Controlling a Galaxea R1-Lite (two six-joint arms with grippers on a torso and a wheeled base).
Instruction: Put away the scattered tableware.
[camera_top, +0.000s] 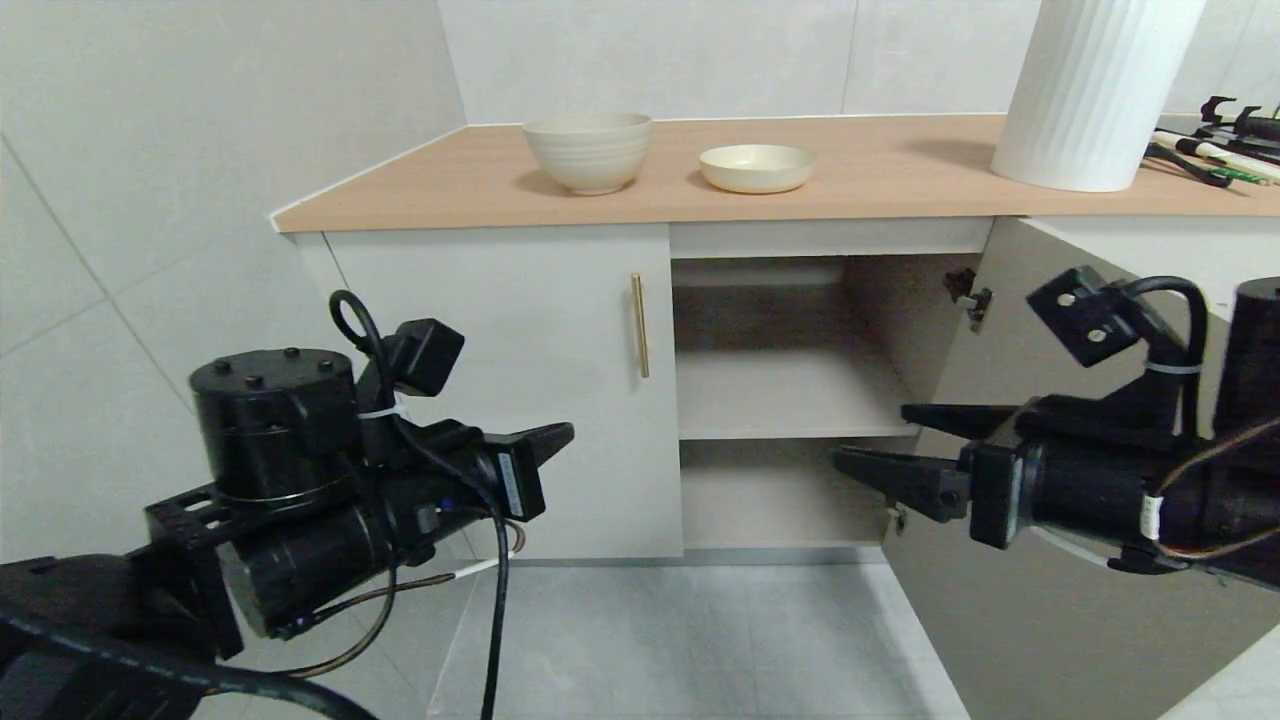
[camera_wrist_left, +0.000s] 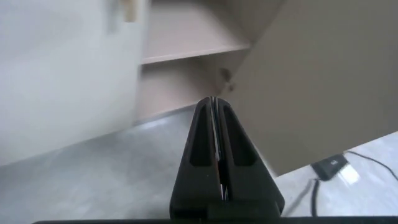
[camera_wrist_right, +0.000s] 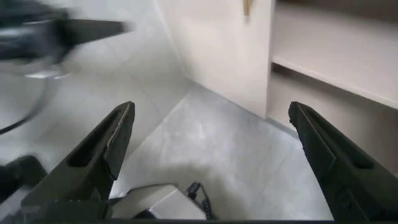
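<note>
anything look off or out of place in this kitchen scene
Nothing is spilled, tipped or broken. The deep bowl and the shallow dish sit upright but left out on the countertop, apart from each other. The cabinet's right door stands wide open while the left door is shut.

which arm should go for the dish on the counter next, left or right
Probably right. The right claw is open and sits in front of the open cabinet, and the dish lies just above that opening. The left claw is shut, before the closed door.
</note>
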